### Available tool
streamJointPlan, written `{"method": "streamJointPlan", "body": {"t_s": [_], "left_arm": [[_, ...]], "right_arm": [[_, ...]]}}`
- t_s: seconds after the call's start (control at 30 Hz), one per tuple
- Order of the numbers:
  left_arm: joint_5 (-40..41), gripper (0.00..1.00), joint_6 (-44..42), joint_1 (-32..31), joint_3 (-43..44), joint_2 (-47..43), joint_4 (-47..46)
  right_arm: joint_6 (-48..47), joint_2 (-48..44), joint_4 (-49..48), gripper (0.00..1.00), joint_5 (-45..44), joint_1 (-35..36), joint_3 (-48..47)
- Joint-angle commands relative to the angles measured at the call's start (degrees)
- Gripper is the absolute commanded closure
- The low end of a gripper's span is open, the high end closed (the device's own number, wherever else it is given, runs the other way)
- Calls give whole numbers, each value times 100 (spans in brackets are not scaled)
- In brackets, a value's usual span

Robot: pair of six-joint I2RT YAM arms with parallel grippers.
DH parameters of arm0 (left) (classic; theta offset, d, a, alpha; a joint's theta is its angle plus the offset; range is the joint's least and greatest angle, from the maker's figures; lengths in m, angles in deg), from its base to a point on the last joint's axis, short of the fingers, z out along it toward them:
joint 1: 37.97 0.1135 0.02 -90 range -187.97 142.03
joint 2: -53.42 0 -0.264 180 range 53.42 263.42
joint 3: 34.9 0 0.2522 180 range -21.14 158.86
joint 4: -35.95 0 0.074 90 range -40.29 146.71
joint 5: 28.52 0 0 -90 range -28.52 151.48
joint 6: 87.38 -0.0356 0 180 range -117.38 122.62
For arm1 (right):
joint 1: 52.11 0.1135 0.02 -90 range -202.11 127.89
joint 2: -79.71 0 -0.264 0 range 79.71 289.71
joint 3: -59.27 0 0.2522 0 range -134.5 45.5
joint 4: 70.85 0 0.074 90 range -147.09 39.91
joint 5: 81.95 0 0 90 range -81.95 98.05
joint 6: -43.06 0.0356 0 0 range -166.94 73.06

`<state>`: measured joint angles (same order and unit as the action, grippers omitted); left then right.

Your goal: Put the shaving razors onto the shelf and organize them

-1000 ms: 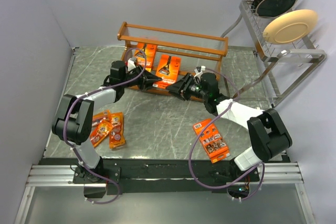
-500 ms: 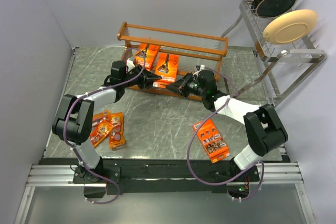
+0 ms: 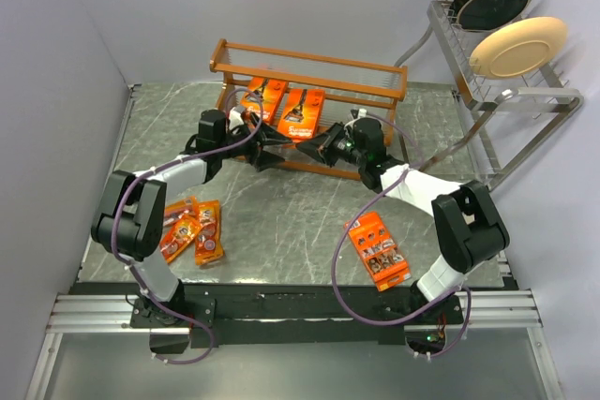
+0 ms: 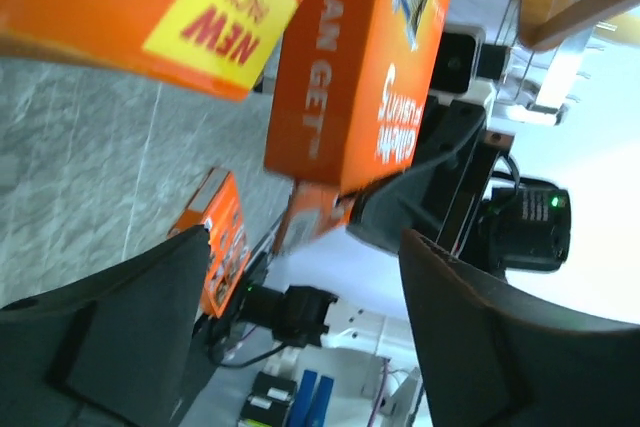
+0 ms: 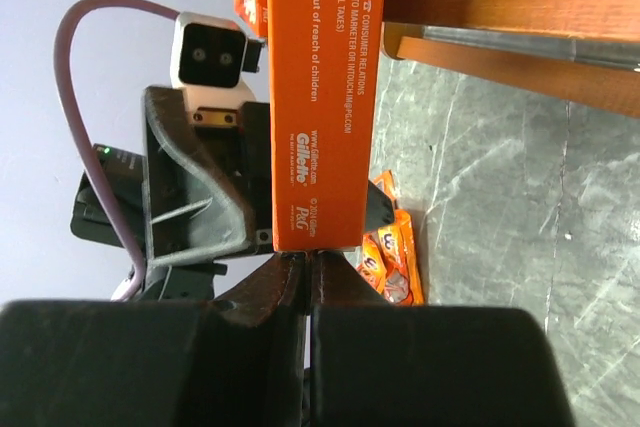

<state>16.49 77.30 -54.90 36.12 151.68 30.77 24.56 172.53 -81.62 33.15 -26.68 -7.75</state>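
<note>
Orange razor packs [image 3: 263,98], orange-brown shelf [image 3: 309,77].
Upper centre: two large cards [image 3: 302,113] tilted at shelf; lower right: third card [image 3: 378,250] flat; lower left: blister packs [image 3: 192,229] piled.

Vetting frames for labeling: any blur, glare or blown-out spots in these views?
Top external: sharp, evenly lit, soft shadows. Left wrist: the near NEW PACK card is soft-focus, and the white background is blown out. Right wrist: print on the held pack is crisp; right tool is dark, underexposed.

Razor card [image 3: 302,112] seemingly higher against shelf [image 3: 375,88]
</note>
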Motion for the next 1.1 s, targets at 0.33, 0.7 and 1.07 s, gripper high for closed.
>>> {"method": "streamJointPlan", "body": {"t_s": [0.33, 0.7, 1.07], "left_arm": [[-1372, 1, -2544, 278, -1155, -1388, 396], [-1187, 0, -3530, 287, -1691, -1757, 936], [-1170, 0, -3460, 287, -1753, -1626, 848]], "right_arm": [[-374, 210, -1018, 100, 302, -451, 26], [-497, 378, -1405, 100, 408, -530, 60], [-681, 395, -1747, 100, 425, -574, 193]]}}
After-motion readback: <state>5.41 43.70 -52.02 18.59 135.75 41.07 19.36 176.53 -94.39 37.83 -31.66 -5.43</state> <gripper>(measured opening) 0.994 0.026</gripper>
